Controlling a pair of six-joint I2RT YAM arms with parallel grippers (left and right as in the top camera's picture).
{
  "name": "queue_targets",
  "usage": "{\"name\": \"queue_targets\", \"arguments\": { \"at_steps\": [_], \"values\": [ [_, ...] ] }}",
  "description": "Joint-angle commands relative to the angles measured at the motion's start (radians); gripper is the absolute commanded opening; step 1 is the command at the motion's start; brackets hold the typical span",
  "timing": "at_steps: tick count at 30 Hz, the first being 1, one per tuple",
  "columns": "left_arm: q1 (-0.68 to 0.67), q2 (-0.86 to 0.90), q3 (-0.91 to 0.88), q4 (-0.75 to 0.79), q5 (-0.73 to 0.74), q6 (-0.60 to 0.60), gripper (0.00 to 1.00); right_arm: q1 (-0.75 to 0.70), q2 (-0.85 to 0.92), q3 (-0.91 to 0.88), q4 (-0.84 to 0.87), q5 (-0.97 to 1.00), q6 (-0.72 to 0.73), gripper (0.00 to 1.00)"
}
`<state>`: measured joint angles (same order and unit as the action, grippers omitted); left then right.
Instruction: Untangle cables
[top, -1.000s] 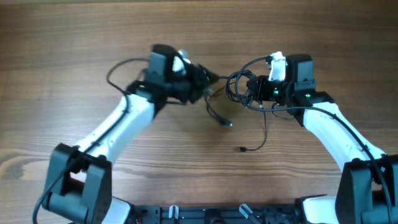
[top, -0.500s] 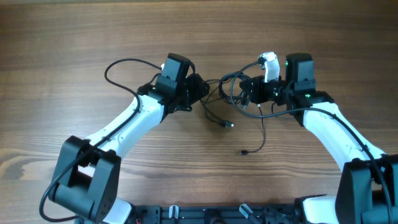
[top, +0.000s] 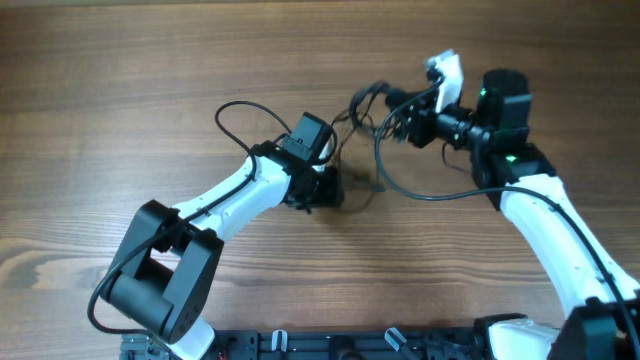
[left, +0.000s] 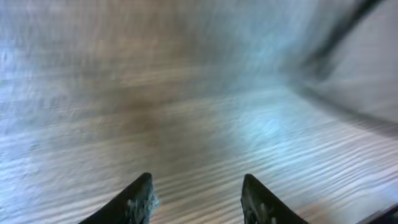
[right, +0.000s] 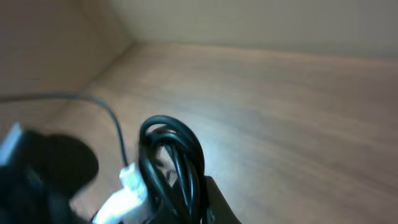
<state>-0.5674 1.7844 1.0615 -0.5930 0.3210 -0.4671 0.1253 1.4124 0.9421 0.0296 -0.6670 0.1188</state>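
The cables (top: 430, 197) are thin black cords. One end is bunched in my right gripper (top: 408, 126), which is shut on the bunch, and a long loop hangs toward the table's middle. A white part of my arm sticks out above that gripper. In the right wrist view the looped black cables (right: 177, 163) fill my right gripper (right: 186, 205). My left gripper (top: 322, 190) points down at the wood just left of the loop. It is open, and the left wrist view shows only bare blurred wood between its fingers (left: 144, 194).
The wooden table (top: 120, 80) fills the overhead view. My left arm's own thick black cable (top: 228, 112) arches behind its wrist. The arm bases (top: 330, 345) sit along the front edge.
My left arm has swung down and toward me, its gripper now over the table's middle. My right gripper has moved back with the bunch, pulling the loose cable ends off the middle of the table.
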Motion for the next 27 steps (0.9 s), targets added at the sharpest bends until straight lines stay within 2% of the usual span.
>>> {"name": "queue_targets", "arguments": {
  "at_steps": [1,3,6,8,10,12,14,16,18,19,24,26,27],
  "values": [
    [-0.004,0.013,-0.007,-0.089,-0.095,0.176,0.47,-0.08,-0.038,0.147,-0.061,0.108,0.001,0.04],
    [-0.004,0.013,-0.007,-0.11,-0.172,0.175,0.47,-0.109,-0.039,0.188,-0.121,0.103,-0.016,0.04],
    [0.009,0.003,-0.001,-0.096,-0.186,0.162,0.5,-0.108,-0.038,0.189,-0.238,0.103,-0.079,0.04],
    [0.04,-0.014,0.023,-0.105,-0.244,0.093,0.49,-0.108,-0.038,0.189,-0.312,0.106,-0.089,0.04],
    [0.087,-0.048,0.06,-0.1,-0.243,0.036,0.54,-0.106,-0.038,0.189,-0.381,0.031,-0.061,0.04],
    [0.127,-0.095,0.097,-0.066,-0.155,0.018,0.63,-0.106,-0.038,0.189,-0.433,-0.046,-0.014,0.04],
    [0.15,-0.143,0.106,0.027,0.014,0.018,0.72,-0.106,-0.036,0.189,-0.473,-0.051,0.057,0.04],
    [0.16,-0.182,0.106,0.154,0.197,0.018,0.74,-0.106,-0.024,0.185,-0.51,-0.087,0.133,0.04],
    [0.16,-0.19,0.106,0.259,0.343,0.005,0.73,-0.105,0.0,0.156,-0.51,-0.102,0.272,0.04],
    [0.159,-0.189,0.106,0.308,0.397,-0.08,0.73,-0.103,0.02,0.144,-0.508,-0.105,0.27,0.04],
    [0.122,-0.187,0.104,0.311,0.396,-0.399,0.71,-0.097,0.053,0.144,-0.424,-0.071,0.259,0.05],
    [0.096,-0.186,0.104,0.313,0.375,-0.537,0.74,-0.075,0.057,0.144,-0.401,-0.034,0.286,0.05],
    [0.067,-0.182,0.104,0.313,0.319,-0.631,0.74,-0.058,0.057,0.144,-0.394,-0.032,0.315,0.05]
  ]
}}
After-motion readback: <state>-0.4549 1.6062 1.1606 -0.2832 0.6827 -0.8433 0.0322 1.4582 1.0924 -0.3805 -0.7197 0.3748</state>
